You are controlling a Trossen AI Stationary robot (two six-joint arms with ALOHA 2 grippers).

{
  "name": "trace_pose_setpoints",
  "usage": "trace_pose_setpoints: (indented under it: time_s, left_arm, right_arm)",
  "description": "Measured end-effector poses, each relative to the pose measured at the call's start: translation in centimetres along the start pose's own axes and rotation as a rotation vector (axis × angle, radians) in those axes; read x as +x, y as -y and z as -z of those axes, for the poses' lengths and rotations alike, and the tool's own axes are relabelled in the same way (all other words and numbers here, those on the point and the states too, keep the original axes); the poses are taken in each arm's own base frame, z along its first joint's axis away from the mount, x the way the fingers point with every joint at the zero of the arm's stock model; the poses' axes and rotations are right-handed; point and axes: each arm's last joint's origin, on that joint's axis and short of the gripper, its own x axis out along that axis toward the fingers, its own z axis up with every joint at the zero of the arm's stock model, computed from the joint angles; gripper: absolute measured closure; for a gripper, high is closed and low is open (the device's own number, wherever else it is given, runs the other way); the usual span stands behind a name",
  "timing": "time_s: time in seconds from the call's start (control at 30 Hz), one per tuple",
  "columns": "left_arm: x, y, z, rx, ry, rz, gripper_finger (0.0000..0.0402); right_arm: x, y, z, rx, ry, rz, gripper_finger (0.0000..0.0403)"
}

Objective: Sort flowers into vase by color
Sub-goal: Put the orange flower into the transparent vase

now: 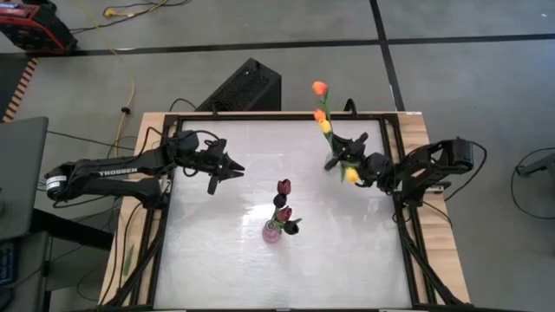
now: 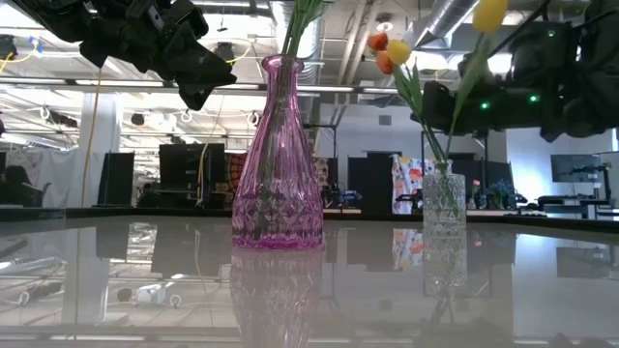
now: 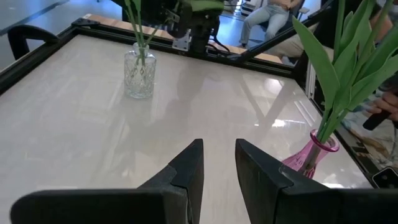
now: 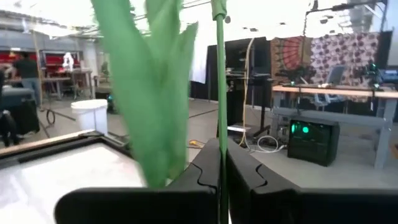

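A pink glass vase (image 1: 272, 231) (image 2: 278, 164) (image 3: 309, 157) stands near the table's middle and holds dark maroon tulips (image 1: 284, 187). A clear glass vase (image 2: 444, 198) (image 3: 139, 73) stands toward the far right with orange tulips (image 1: 320, 87) and a yellow one (image 1: 325, 126) leaning out toward the far edge. My right gripper (image 1: 357, 170) (image 4: 222, 168) is beside the clear vase, shut on a yellow tulip (image 1: 351, 176) (image 2: 488, 13). My left gripper (image 1: 234, 166) (image 3: 219, 168) hovers open over the table's left half and holds nothing. My right gripper pinches the yellow tulip's thin green stem (image 4: 219, 118) between its two fingers, coming roughly level from the table's right side and lying across the stem. The head is up above the gripper. The stem slants down to the clear vase's mouth (image 2: 441, 164).
A black metal frame (image 1: 165, 260) rims the white tabletop. A black box (image 1: 247, 87) sits on the floor beyond the far edge. The left wrist view shows a seated person (image 3: 267, 18) behind the table and a hand (image 3: 379, 106) at the table's side.
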Motion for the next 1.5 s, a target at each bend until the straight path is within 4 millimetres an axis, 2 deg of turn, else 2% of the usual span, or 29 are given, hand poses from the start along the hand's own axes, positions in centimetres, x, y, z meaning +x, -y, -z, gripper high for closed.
trace_pose_setpoints:
  time_s: [0.27, 0.37, 0.53, 0.73, 0.9, 1.17, 1.27, 1.5]
  left_arm:
    - [0.0, 0.0, 0.0, 0.020, 0.000, -0.001, 0.0322]
    - [0.0, 0.0, 0.0, 0.020, 0.000, -0.001, 0.0323]
    - [0.0, 0.0, 0.0, 0.021, -0.002, -0.001, 0.0323]
    - [0.0, 0.0, 0.1, 0.024, -0.014, -0.002, 0.0323]
    - [0.0, 0.0, 0.2, 0.024, -0.015, -0.002, 0.0323]
    - [0.0, 0.0, 0.2, 0.023, -0.016, -0.002, 0.0323]
    - [0.0, 0.0, 0.2, 0.023, -0.016, -0.002, 0.0322]
    - [0.0, 0.0, 0.2, 0.025, -0.015, -0.002, 0.0322]
  right_arm:
    - [-0.4, -0.7, -0.1, -0.035, 0.000, -0.038, 0.0363]
    - [-0.4, -0.6, -0.1, -0.033, -0.002, 0.001, 0.0359]
    - [-0.6, -0.4, -0.9, -0.023, 0.018, 0.066, 0.0347]
    - [-1.1, -0.6, -2.3, -0.026, 0.066, 0.047, 0.0330]
    - [-1.5, -1.0, -2.7, -0.059, 0.074, 0.013, 0.0320]
    - [-2.4, -1.7, -3.5, -0.116, 0.099, -0.019, 0.0379]
    - [-2.7, -1.5, -4.4, -0.119, 0.127, -0.006, 0.0385]
    - [-3.0, 0.7, -6.5, -0.012, 0.121, 0.276, 0.0321]
